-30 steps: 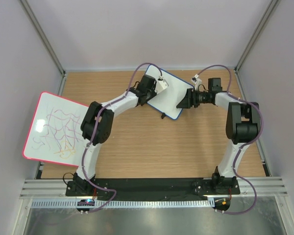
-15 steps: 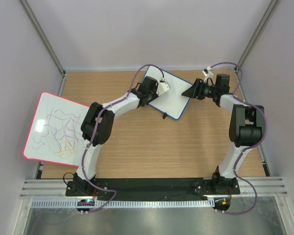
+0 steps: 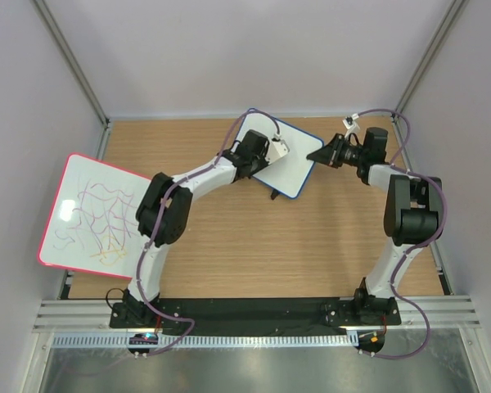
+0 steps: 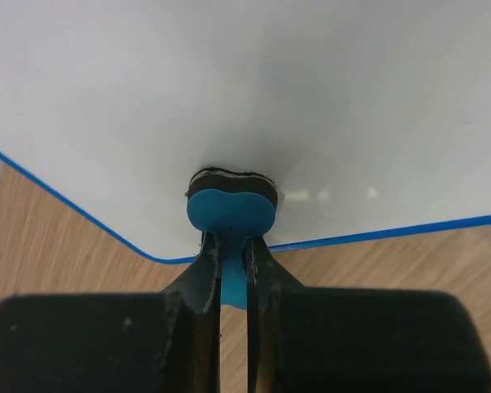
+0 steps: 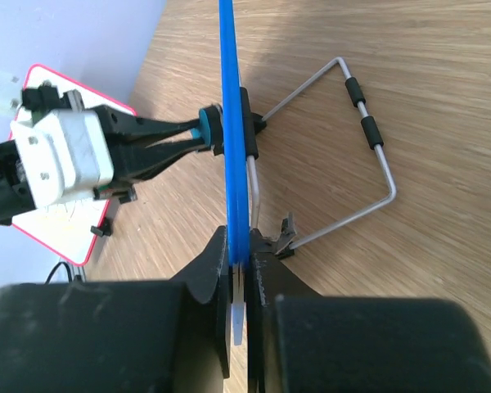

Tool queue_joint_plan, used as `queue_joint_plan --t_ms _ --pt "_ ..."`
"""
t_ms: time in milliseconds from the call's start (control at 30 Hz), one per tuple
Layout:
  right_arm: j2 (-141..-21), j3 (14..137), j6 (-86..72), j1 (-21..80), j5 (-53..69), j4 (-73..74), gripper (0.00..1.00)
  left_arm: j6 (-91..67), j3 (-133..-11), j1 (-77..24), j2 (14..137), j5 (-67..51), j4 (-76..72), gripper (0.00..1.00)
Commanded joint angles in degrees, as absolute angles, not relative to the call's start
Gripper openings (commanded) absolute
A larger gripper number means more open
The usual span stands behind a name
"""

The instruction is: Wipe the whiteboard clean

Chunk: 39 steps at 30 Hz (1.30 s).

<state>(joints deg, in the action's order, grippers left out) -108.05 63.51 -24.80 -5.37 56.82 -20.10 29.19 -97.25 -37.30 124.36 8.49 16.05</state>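
Toward the far edge of the tabletop (image 3: 229, 237), right of middle, found the whiteboard (image 3: 288, 164) tilted, wire stand (image 5: 368, 131) folded out behind it. Could not tell whether the stand touched the wood. Saw the right hand (image 5: 239, 255) nipped almost closed on the board's blue frame, shown edge-on there, its face hidden. Saw the left hand (image 4: 231, 246) pinched tight around a blue eraser (image 4: 231, 209), dark pad against the white face near a rounded corner. Could not make out the left hand's fingertips from above. Noted a red-framed scribbled board (image 3: 90, 209) overhanging the left edge.
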Motion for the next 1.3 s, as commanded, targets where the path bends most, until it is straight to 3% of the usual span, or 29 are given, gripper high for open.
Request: queue_joint_plan --t_ms 0,500,800,1033,1267 --pt "-106.88 62.75 -20.40 -5.19 56.51 -19.52 0.01 29.71 -99.66 -41.74 120.59 3.27 18.89 0.00" --pt "-106.00 61.52 -15.12 -5.19 56.43 -16.26 0.01 29.62 -121.55 -50.88 136.31 1.23 26.28 0.00" --pt "-105.56 61.88 -13.89 -5.10 56.69 -14.33 0.01 30.41 -116.82 -49.93 135.18 4.04 24.17 0.00" --pt "-105.73 62.31 -12.13 -5.18 56.08 -11.60 0.01 32.17 -102.05 -44.31 130.61 6.68 19.16 0.00" --pt "-105.29 62.14 -11.60 -5.19 55.55 -10.90 0.01 31.82 -102.48 -41.22 129.90 6.50 19.07 0.00"
